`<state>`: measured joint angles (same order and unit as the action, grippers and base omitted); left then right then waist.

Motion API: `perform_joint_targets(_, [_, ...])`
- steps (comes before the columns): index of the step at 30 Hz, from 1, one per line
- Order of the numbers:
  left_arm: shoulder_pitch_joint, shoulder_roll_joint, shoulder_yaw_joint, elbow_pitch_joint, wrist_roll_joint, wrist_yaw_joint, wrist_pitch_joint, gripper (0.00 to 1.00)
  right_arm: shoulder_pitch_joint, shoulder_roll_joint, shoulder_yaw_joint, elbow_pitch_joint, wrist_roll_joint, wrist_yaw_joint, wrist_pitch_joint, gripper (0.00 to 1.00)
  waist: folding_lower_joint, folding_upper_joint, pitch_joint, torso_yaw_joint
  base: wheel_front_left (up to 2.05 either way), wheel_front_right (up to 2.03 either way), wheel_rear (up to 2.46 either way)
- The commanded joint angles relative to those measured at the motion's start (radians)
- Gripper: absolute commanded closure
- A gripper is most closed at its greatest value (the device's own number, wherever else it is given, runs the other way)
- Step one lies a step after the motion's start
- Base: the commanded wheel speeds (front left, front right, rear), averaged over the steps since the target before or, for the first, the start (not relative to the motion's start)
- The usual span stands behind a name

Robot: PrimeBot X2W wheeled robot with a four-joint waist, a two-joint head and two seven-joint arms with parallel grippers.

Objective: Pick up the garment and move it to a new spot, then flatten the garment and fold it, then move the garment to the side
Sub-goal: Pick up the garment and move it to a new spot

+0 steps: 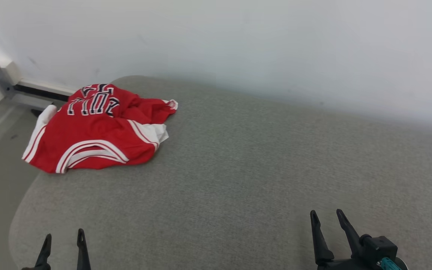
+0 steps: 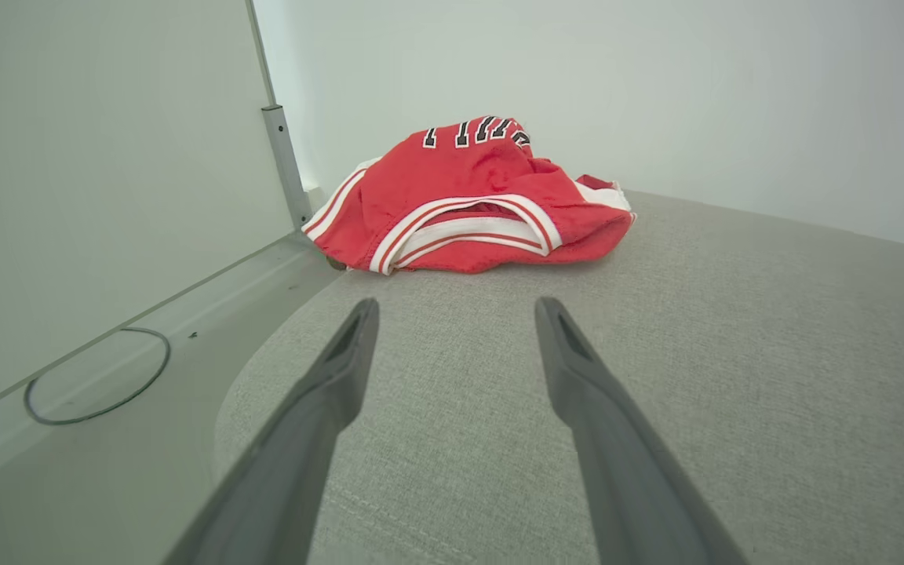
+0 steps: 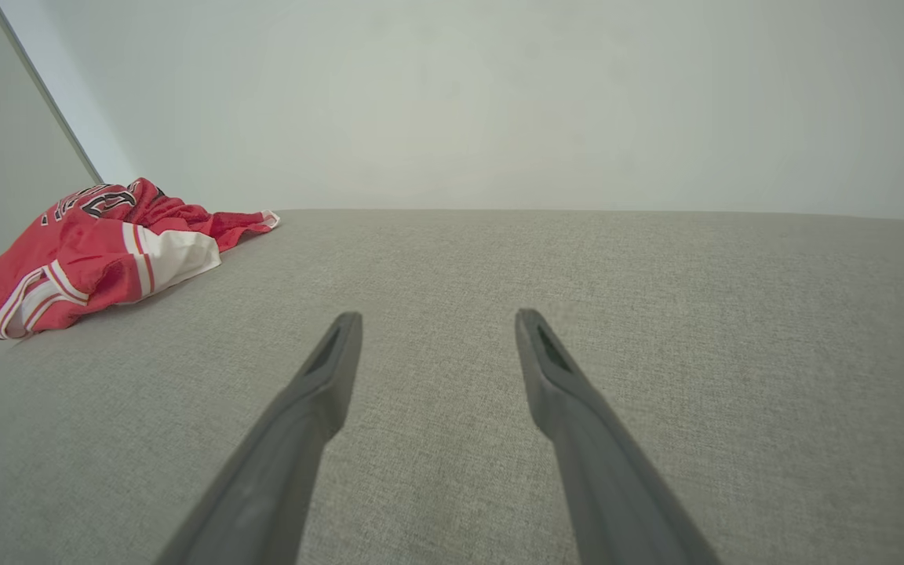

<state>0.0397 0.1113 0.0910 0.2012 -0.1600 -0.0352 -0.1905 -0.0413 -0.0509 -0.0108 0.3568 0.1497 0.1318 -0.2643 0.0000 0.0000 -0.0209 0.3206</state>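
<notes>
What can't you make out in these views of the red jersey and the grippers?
- Head view: lettering on the red jersey is broken by folds, unreadable.
- Left wrist view: its own bulge hides its far side.
- Head view: the bottom edge cuts off the left gripper below its fingers.

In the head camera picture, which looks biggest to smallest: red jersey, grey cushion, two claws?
1. grey cushion
2. red jersey
3. right claw and left claw: unranked, since the bottom edge cuts off more of the left.

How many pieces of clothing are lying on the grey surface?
1. The red jersey lies crumpled at the far left corner of the grey surface, near the wall. Something beneath it could be hidden.
</notes>
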Motion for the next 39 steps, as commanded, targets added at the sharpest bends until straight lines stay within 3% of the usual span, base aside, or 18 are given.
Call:
perform_joint_targets(1, [0.01, 0.004, 0.003, -0.009, -0.002, 0.004, 0.004, 0.0, 0.006, 0.001, 0.002, 0.0, 0.007, -0.002, 0.0, 0.0, 0.0, 0.0, -0.005, 0.044, 0.0, 0.0, 0.0])
perform_joint_targets(12, [0.027, 0.012, 0.01, -0.03, -0.009, 0.026, 0.016, 0.0, 0.011, 0.001, 0.009, 0.002, 0.007, -0.002, 0.0, 0.0, 0.0, 0.0, -0.011, 0.105, 0.0, 0.0, 0.0])
perform_joint_targets(24, [0.018, 0.023, 0.022, -0.04, -0.029, 0.044, 0.017, 0.0, 0.0, 0.001, 0.013, 0.004, 0.003, -0.002, 0.0, 0.0, 0.0, 0.0, -0.002, 0.113, 0.0, 0.0, 0.0])
perform_joint_targets(32, [-0.068, 0.036, 0.046, -0.038, -0.076, 0.035, 0.014, 0.0, -0.026, 0.001, 0.006, -0.003, -0.021, -0.002, 0.0, 0.0, 0.0, 0.0, 0.04, 0.071, 0.0, 0.0, 0.0])
perform_joint_targets(39, [-0.252, 0.125, 0.081, -0.02, -0.12, -0.006, 0.048, 0.0, -0.067, 0.001, -0.031, -0.027, -0.062, -0.002, 0.0, 0.0, 0.0, 0.0, 0.129, -0.011, 0.0, 0.0, 0.0])
